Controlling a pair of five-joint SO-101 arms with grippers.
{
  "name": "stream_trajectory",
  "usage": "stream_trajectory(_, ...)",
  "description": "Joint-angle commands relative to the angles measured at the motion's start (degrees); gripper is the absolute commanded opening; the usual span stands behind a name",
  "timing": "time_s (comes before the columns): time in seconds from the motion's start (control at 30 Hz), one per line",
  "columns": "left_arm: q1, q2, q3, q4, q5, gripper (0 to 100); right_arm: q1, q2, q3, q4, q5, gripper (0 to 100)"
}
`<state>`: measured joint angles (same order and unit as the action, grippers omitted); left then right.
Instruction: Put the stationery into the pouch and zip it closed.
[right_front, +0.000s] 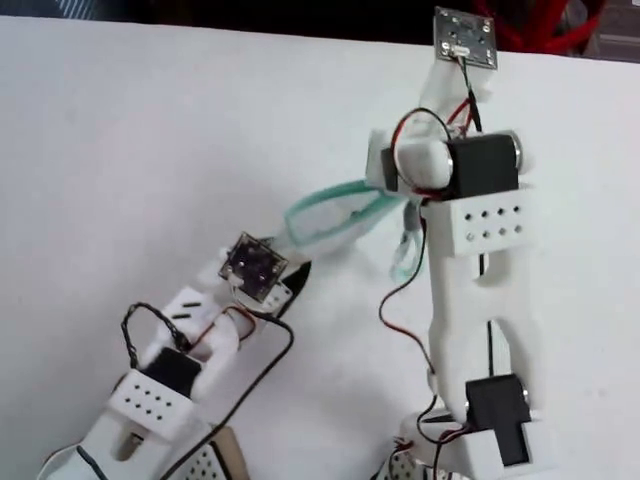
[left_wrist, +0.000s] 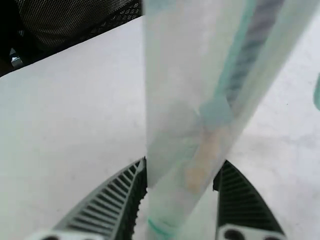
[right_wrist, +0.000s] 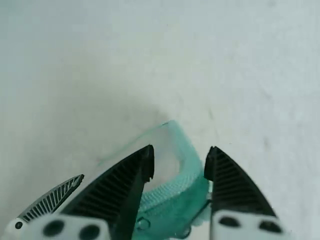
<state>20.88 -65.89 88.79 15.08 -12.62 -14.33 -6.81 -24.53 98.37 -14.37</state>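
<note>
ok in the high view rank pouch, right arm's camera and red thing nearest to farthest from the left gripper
1. pouch, clamped in the left gripper itself.
2. right arm's camera, near the table's far edge.
3. red thing, top right corner, beyond the table.

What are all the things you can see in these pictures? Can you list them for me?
Table: one, white, under everything.
Pouch: one, see-through with green edging, stretched between the two grippers.
Stationery: at least two pieces, one dark and striped, one beige, inside the pouch; too blurred to name.
Mesh: one, black, past the table's edge.
Arms: two, white with black motors, left arm and right arm.
Left gripper: one, black, shut on one end of the pouch.
Right gripper: one, black, at the pouch's green-edged other end.
</note>
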Motion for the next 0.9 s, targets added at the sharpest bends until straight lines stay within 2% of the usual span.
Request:
stream_trajectory(0.0,0.66,-0.22,-0.62,-1.41,-0.44,22,-0.31,-0.4,-0.18,0.13,0.09,3.5)
stream_trajectory(0.03,0.66,-0.22,-0.62,-1.41,-0.44,22,-0.31,-0.48,-0.53,0.13,0.09,1.1)
stream_trajectory(0.17,0.66,-0.22,-0.62,-1.41,-0.44,22,-0.31,-2.51,-0.88,0.13,0.09,7.1)
stream_trajectory(0.47,2.51,-0.31,-2.73,-0.53,0.0,22,-0.66,-6.55,-0.18,0.13,0.18,8.0)
stream_trajectory(0.6,2.51,-3.12,-9.58,7.74,2.64,22,-0.57,-4.09,1.32,0.13,0.18,8.0)
stream_trajectory(0.73,2.42,-12.09,-13.63,18.02,6.42,25,-0.4,-1.27,1.49,0.13,0.18,8.0)
stream_trajectory(0.87,2.33,-22.2,-13.45,21.63,6.68,29,-0.92,0.04,1.05,0.13,0.18,8.0)
